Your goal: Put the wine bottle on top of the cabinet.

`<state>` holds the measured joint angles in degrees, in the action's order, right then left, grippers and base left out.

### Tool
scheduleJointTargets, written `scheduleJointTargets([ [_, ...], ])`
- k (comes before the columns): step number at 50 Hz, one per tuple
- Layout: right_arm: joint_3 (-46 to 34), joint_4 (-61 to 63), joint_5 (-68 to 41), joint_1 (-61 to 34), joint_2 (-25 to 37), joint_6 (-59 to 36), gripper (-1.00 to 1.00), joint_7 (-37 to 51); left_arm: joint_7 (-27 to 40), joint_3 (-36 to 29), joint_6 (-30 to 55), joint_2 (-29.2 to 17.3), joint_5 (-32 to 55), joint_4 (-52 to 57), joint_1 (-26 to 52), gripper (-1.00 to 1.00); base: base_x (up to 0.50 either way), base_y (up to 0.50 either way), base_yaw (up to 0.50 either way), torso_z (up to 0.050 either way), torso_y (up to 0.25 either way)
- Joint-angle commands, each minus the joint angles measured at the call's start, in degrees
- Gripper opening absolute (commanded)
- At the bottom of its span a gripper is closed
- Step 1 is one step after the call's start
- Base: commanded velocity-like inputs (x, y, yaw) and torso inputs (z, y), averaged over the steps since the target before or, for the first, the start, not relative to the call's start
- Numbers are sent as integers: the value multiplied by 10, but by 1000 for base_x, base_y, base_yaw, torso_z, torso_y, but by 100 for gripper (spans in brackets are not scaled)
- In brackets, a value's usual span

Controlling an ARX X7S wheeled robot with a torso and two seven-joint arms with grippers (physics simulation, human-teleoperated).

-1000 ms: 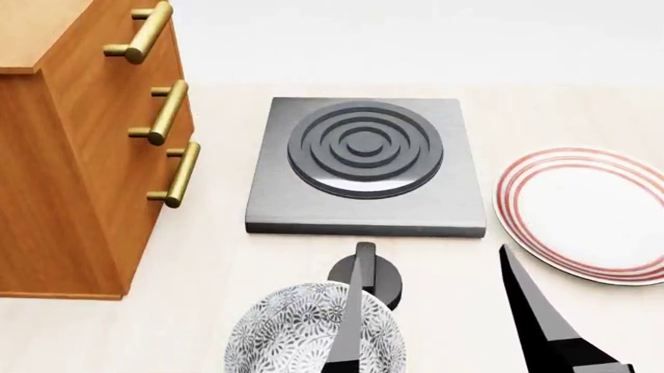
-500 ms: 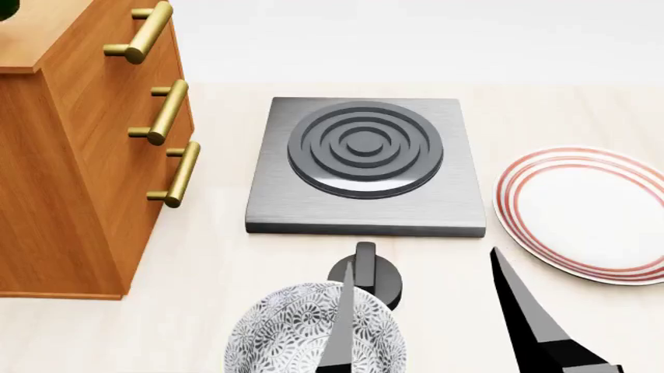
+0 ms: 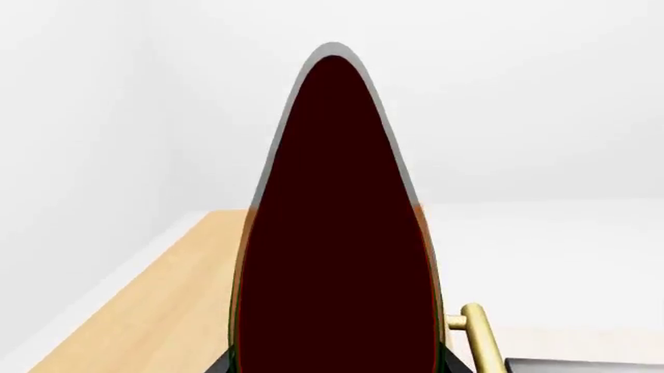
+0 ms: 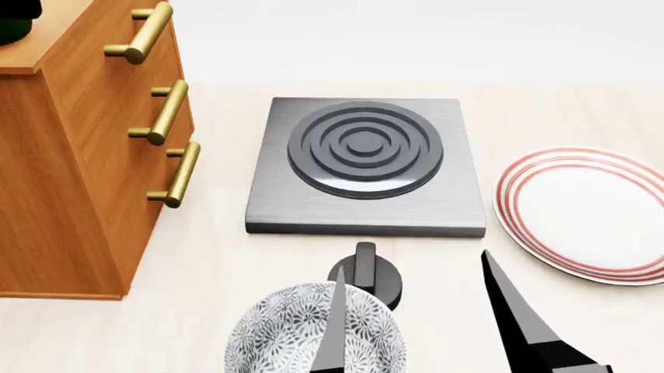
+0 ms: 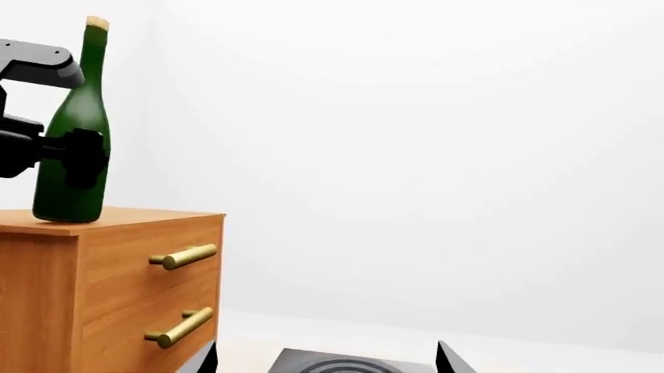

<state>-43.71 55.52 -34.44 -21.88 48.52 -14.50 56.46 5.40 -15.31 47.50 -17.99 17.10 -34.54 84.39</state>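
The wine bottle [image 5: 71,116], dark green with a tan cork, stands upright with its base at the lighter top of the reddish-brown cabinet [image 5: 114,264]. My left gripper [image 5: 64,155] is shut on the bottle's body. In the left wrist view the bottle [image 3: 337,233] fills the middle, above the cabinet top [image 3: 145,311]. In the head view only the bottle's base [image 4: 15,22] shows, at the corner of the cabinet [image 4: 73,155]. My right gripper [image 4: 413,268] is open and empty, high over the table; it also shows in the right wrist view [image 5: 326,357].
A grey hotplate [image 4: 365,163] lies mid-table. A red-rimmed white plate [image 4: 586,214] is to the right. A patterned bowl [image 4: 291,334] sits near the front, with a small black round object [image 4: 379,280] behind it. Brass handles [image 4: 166,113] stick out from the cabinet front.
The bottle's base has come into the head view over the cabinet top. My right gripper's fingers have shifted slightly left and forward.
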Motion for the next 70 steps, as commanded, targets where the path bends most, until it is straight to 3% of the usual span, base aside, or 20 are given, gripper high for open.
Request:
scheduleJointTargets([
  [1,-2,0,1,-1,0,1,100,0,12,3,-3,-1,10,-1,-12,-100,10,0,0,0,0],
  [44,-11,-2,-2,-8,2,2,100,2,33,27,-24,0,22,-7,-37,-100,1,0,0,0,0],
  [45,-11,-2,-1,-8,2,2,100,2,35,27,-23,0,21,-7,-36,100,0,0,0,0,0],
  [70,-19,-3,-1,-13,1,1,100,3,39,18,-23,-4,16,3,-38,100,0,0,0,0,0],
])
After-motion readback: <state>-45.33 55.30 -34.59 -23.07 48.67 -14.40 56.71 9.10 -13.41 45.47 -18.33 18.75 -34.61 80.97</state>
